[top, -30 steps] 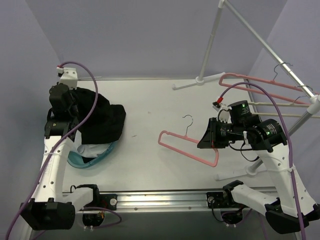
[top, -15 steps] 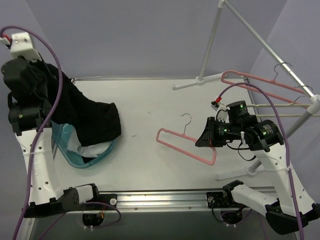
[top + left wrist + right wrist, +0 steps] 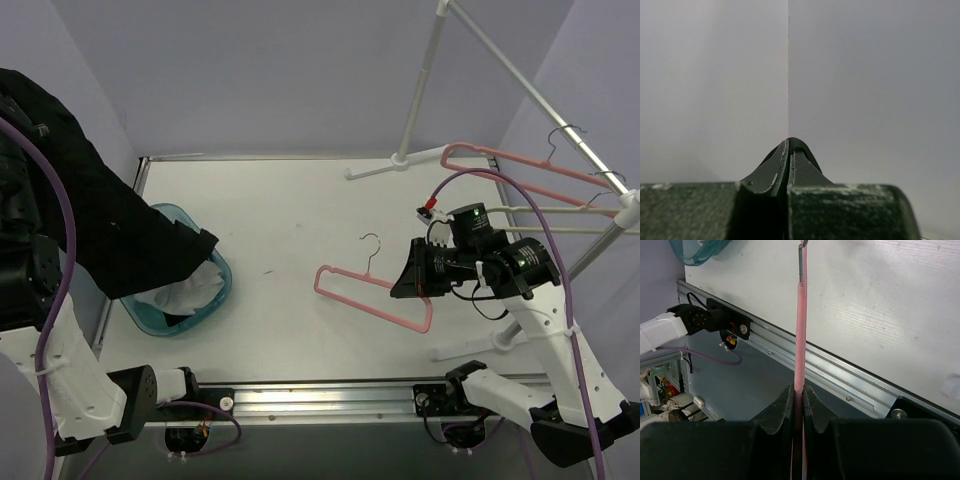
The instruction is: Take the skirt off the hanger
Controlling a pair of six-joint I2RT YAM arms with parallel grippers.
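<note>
White tabletop (image 3: 300, 230) under lilac walls (image 3: 250, 80) (left end effector (image 3: 791, 150) pinches skirt (image 3: 100, 220), right end effector (image 3: 798, 392) pinches pink hanger (image 3: 800, 330)).

You see a plain black skirt (image 3: 100, 220) at the left of the top view. The hanger (image 3: 800, 330) is pink, the basket (image 3: 225, 280) translucent teal, the table (image 3: 300, 210) white.
</note>
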